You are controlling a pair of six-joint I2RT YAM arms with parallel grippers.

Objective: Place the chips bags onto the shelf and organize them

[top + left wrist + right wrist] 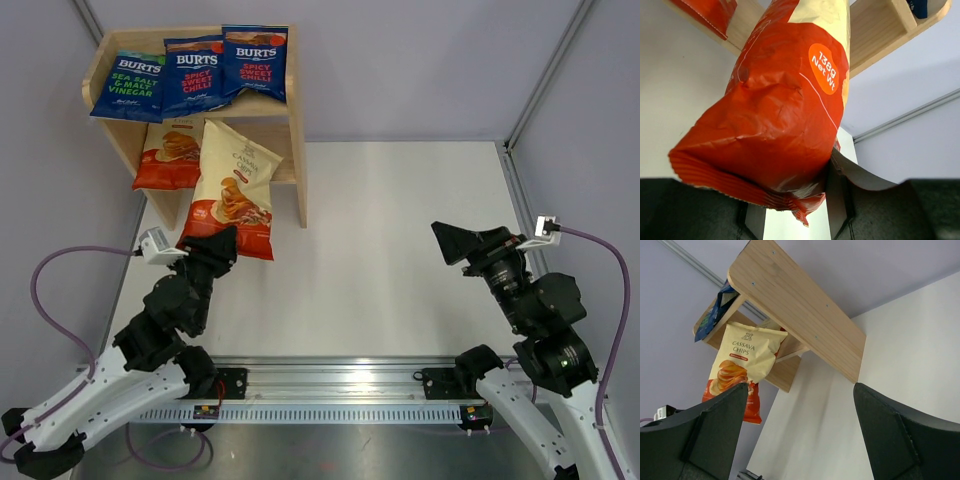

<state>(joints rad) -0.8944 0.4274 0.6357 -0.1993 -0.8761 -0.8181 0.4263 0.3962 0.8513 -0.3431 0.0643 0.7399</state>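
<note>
your left gripper [224, 244] pinches the cassava chips bag [236, 180] by its bottom, top at the shelf [298, 160] (right gripper [452, 240] spread, empty).

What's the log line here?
shelf top tier: three BURTS bags | lower tier: one cassava bag in, second cassava bag leaning at front | left fingers at its bottom edge, grip unclear | right fingers open, empty

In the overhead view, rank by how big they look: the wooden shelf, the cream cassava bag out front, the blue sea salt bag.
1. light wooden shelf
2. cream and red-orange cassava bag, nearer the camera, so unsure
3. dark blue sea salt bag
</note>
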